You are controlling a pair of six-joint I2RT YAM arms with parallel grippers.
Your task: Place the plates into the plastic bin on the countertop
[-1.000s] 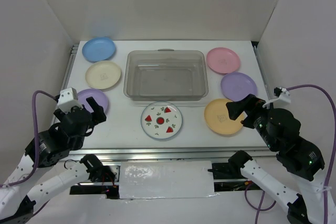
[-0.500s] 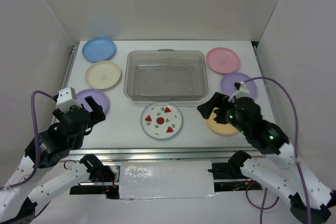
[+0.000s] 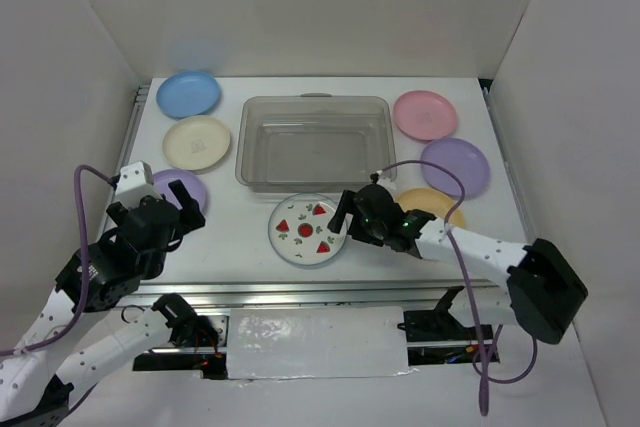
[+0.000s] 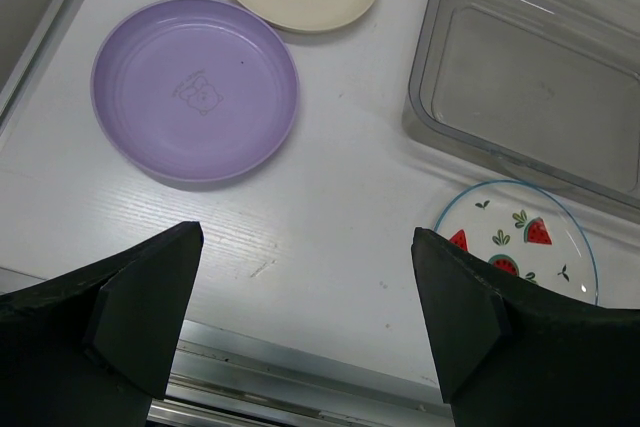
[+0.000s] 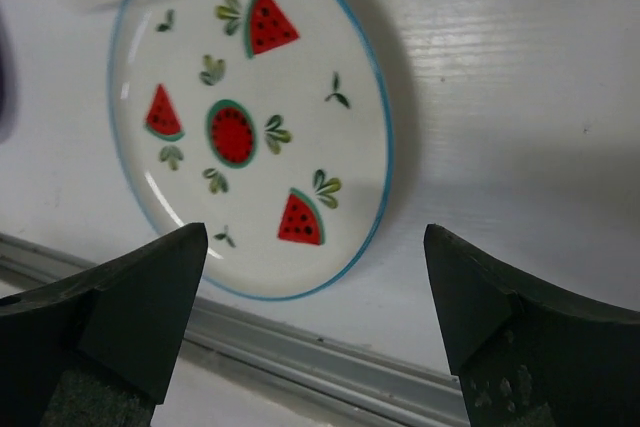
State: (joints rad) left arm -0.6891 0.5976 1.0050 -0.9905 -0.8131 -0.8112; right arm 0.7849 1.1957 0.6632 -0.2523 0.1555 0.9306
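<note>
white watermelon plate (image 5: 250, 127) lies just ahead of the right gripper (image 5: 315, 237).

Left arm (image 3: 45, 312) and right arm (image 3: 475, 247) are both white shells with chunky black joints. The fingers (image 4: 140, 317) are matte black wedges, kinda blunt. A purple cable (image 3: 85, 182) loops out behind the left gripper (image 3: 183, 205), and a second purple cable (image 3: 440, 163) arcs behind the right gripper (image 3: 343, 217). A small white block (image 3: 130, 179) sits just behind the left pincer, and a boxy black housing (image 3: 545, 292) sits far back from the right one.
</note>
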